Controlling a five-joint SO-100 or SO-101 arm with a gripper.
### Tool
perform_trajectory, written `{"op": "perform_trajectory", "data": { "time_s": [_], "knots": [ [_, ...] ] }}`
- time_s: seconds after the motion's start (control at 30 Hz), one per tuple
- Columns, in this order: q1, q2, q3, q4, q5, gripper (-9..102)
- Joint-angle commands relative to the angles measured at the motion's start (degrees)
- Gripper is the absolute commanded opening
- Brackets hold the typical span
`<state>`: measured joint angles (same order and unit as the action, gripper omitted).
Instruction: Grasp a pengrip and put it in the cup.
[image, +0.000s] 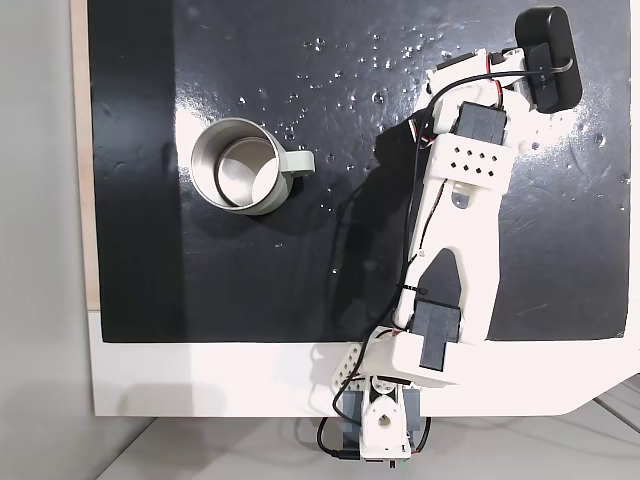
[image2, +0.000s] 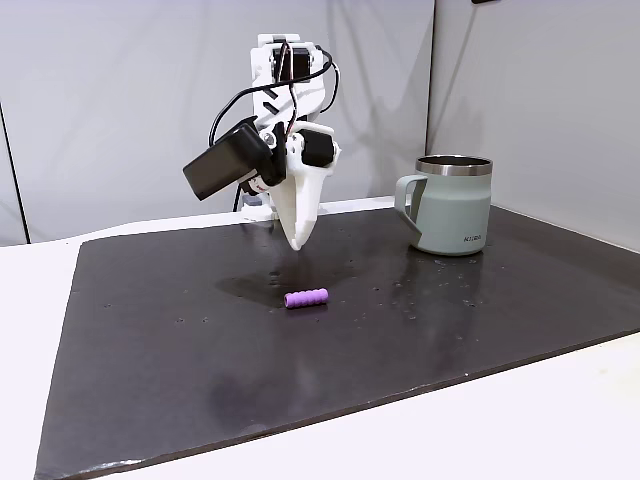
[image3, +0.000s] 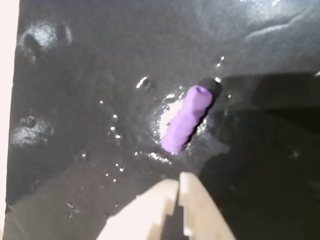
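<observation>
Overhead, the white two-finger tool (image3: 178, 181), jaws pressed together and empty, hangs above the small purple ribbed pengrip (image3: 187, 119) lying on the black mat (image2: 200, 350).

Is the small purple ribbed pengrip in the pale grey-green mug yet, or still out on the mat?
Out. The purple ribbed pengrip lies on the black mat, apart from the mug.
</observation>
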<state>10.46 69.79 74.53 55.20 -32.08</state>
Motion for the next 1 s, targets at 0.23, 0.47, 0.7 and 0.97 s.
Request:
{"op": "perform_trajectory", "data": {
  "time_s": [0.23,0.47,0.7,0.97],
  "knots": [
    [0.35,-4.31,-6.94,2.9,8.0,0],
    [0.88,-10.11,-18.28,12.13,18.46,2],
    [1.76,-34.28,-64.86,40.69,29.62,4],
    [1.05,-45.26,-86.92,49.39,32.96,9]
  ]
}}
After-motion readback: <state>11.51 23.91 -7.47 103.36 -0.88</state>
